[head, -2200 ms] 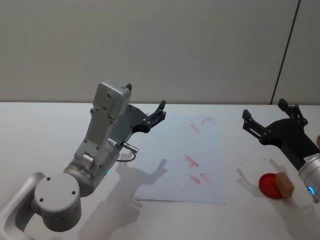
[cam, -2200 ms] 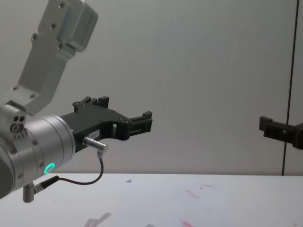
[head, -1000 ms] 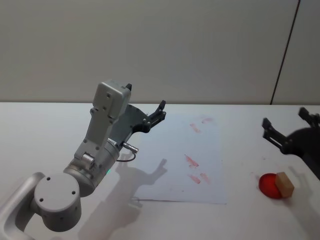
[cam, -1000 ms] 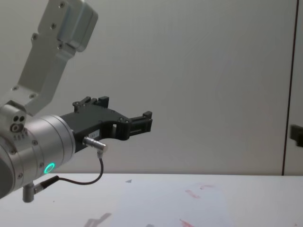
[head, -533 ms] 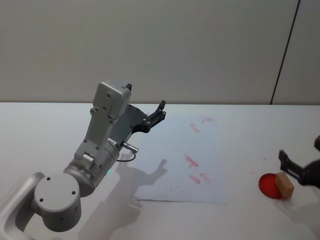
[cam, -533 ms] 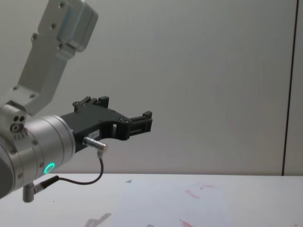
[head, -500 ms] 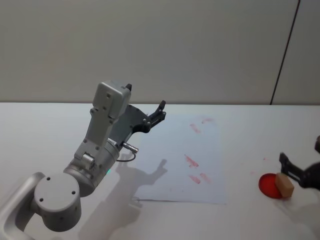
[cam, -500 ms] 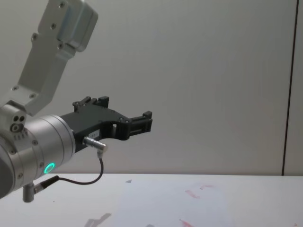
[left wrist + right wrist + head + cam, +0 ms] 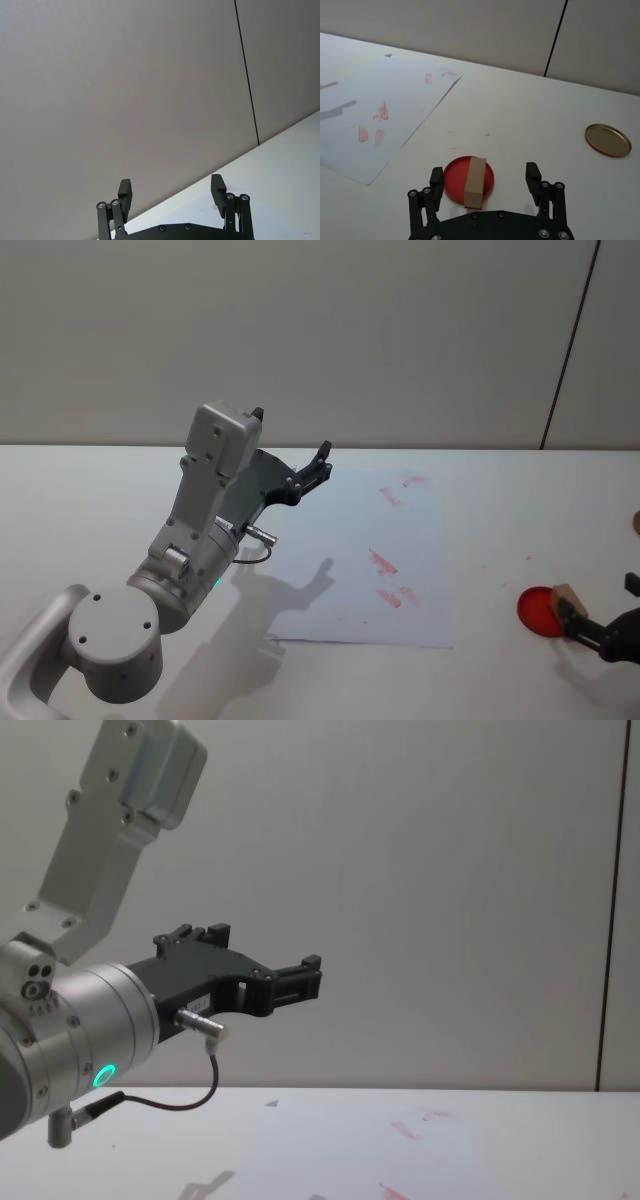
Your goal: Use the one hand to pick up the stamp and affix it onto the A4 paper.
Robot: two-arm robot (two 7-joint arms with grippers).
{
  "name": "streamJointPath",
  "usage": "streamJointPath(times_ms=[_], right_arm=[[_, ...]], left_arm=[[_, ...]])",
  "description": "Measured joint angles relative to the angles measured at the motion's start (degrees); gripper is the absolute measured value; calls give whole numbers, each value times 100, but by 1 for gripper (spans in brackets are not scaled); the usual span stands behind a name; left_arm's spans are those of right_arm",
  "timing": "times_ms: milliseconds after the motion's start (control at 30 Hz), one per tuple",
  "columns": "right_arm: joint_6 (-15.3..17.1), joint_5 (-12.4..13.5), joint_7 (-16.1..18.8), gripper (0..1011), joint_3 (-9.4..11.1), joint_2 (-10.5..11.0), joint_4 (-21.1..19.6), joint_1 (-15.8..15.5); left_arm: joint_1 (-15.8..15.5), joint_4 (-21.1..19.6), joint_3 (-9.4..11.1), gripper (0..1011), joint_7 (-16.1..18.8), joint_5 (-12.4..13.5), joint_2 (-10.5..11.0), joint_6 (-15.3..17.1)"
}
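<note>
Right wrist view: right jaws stood parted, the stamp (image 9: 474,182) on a red ink pad (image 9: 453,181) just ahead of their gap; left jaws likewise parted, aloft.

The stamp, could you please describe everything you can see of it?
The stamp is a small rectangular block of plain light-tan wood, unmarked on its visible faces. It lies lengthwise across a round red ink pad on the white table, right of the A4 paper. The open right gripper flanks it, fingers on either side, not touching.
</note>
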Motion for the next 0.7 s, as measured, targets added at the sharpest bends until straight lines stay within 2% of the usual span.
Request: streamJointPath(times_ms=[367, 700], right_arm=[[423, -208, 108, 1001, -111, -144, 163, 214], [742, -353, 193, 1001, -239, -376, 380, 477]], left_arm=[[0, 0, 0, 1003, 0, 0, 0, 0], [0, 0, 0, 1003, 0, 0, 0, 0]])
